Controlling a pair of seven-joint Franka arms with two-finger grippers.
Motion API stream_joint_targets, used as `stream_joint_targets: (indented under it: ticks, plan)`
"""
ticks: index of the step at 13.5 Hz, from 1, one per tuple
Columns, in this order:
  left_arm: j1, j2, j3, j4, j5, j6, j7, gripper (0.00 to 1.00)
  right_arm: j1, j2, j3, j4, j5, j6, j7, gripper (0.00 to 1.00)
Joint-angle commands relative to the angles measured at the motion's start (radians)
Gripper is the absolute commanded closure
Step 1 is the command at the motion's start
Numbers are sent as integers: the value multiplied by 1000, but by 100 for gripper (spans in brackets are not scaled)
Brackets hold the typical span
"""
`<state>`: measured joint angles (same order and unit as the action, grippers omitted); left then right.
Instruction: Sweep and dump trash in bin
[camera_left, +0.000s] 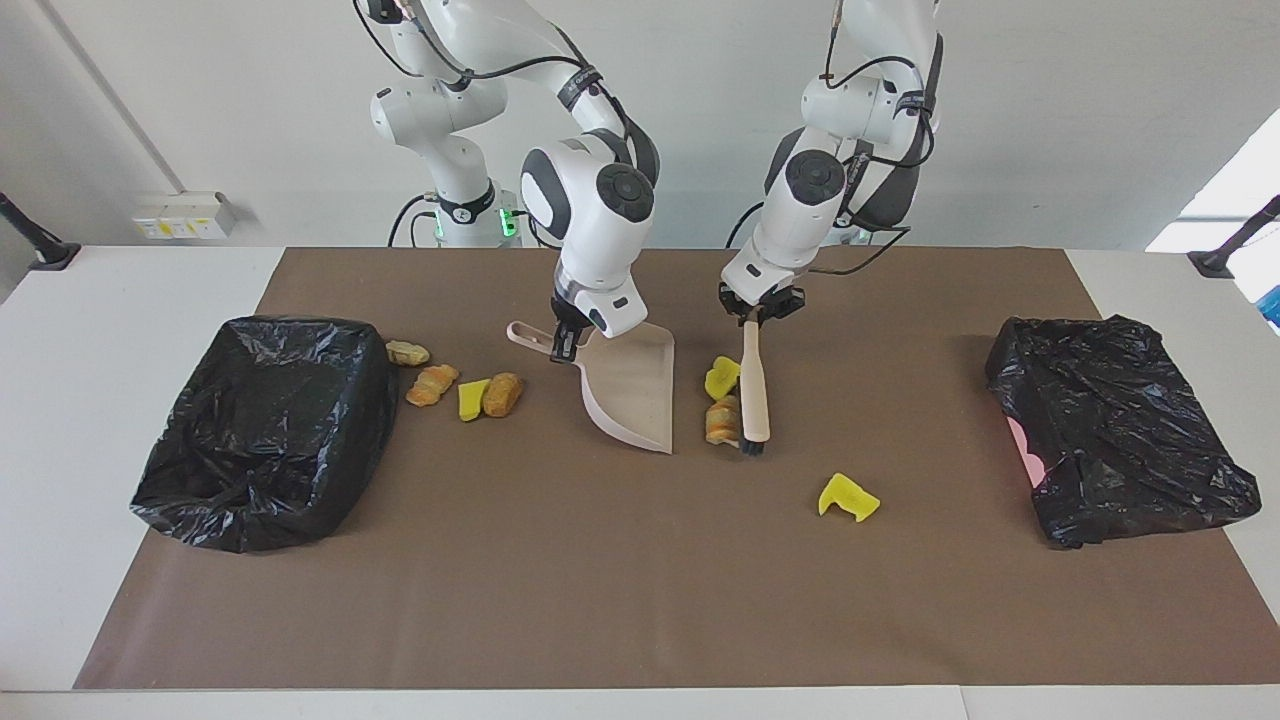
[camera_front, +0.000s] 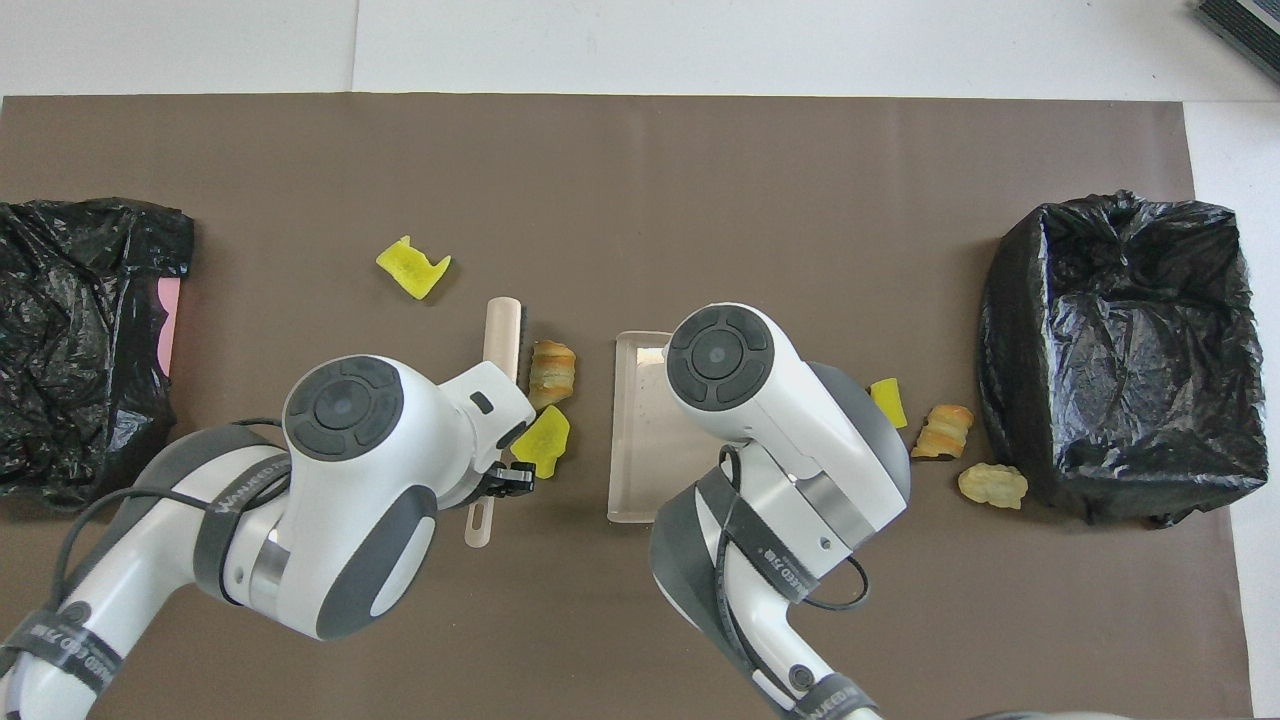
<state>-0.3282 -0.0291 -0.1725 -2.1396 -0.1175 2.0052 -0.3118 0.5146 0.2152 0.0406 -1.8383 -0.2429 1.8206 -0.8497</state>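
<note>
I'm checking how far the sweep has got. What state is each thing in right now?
brush: held by the left gripper, shut on its handle, bristles lifted off the mat beside two scraps.
dustpan: held by the right gripper, mouth toward the brush, no scraps seen in it.
swept scraps: between brush and dustpan.
stray yellow scrap: alone on the mat.
open bin: four scraps beside it.
</note>
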Motion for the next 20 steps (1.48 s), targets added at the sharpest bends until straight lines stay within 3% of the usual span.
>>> stream_joint_targets:
  ticks: [1, 3, 5, 9, 12, 15, 20]
  plan:
    - [137, 21, 8, 53, 141, -28, 185, 100, -2, -39, 2, -67, -24, 52, 14, 100]
    - [234, 81, 10, 75, 200, 18, 313, 100, -1, -53, 2, -91, -24, 68, 14, 100]
    - [262, 213, 10, 153, 306, 98, 315, 100, -11, -60, 2, -130, -22, 133, 14, 100]
    - [287, 328, 8, 256, 384, 127, 324, 100, -8, -62, 2, -142, -13, 129, 38, 100]
    - [275, 318, 1, 216, 387, 135, 317, 100, -5, -59, 4, -153, -12, 132, 41, 100]
    - [181, 244, -4, 109, 354, 89, 234, 100, -1, -60, 4, -153, -9, 132, 69, 100]
    - [65, 144, -4, 14, 156, 18, 231, 100, 1, -62, 4, -153, -9, 114, 72, 100]
